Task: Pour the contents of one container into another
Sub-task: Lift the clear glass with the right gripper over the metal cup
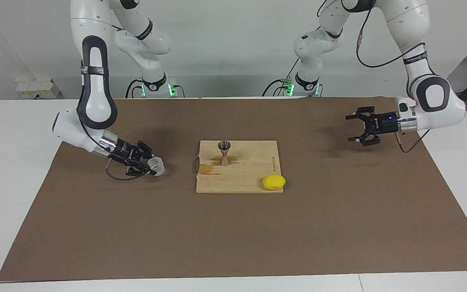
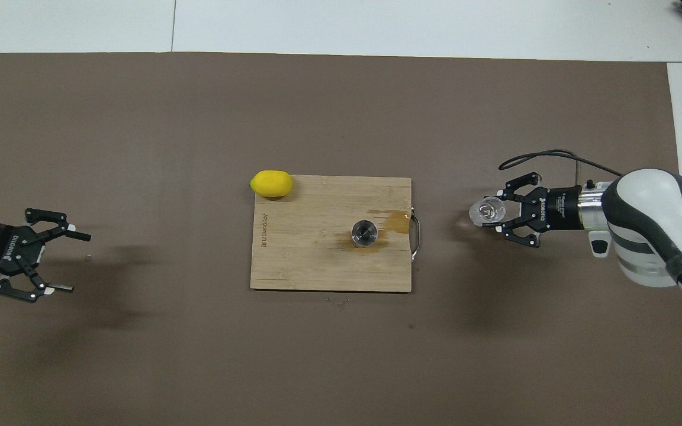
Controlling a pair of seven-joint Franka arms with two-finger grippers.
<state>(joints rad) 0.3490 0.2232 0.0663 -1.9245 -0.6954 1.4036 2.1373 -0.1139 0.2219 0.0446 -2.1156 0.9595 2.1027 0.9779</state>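
Observation:
The clear glass tumbler (image 1: 157, 165) is held low above the brown mat toward the right arm's end of the table, beside the board. My right gripper (image 1: 152, 164) has its fingers closed around it; both show in the overhead view, tumbler (image 2: 485, 212) and gripper (image 2: 496, 212). The grey metal jigger (image 1: 224, 152) stands upright on the wooden cutting board (image 1: 249, 178); from above I see its open top (image 2: 364, 232). My left gripper (image 1: 353, 128) is open and empty in the air over the mat at the left arm's end (image 2: 79, 262), and it is moving there.
A yellow lemon (image 1: 274, 182) lies on the board's corner farthest from the robots, toward the left arm's end (image 2: 271, 183). A brownish wet stain (image 1: 209, 169) marks the board beside the jigger. A metal handle (image 2: 416, 234) sticks out of the board toward the tumbler.

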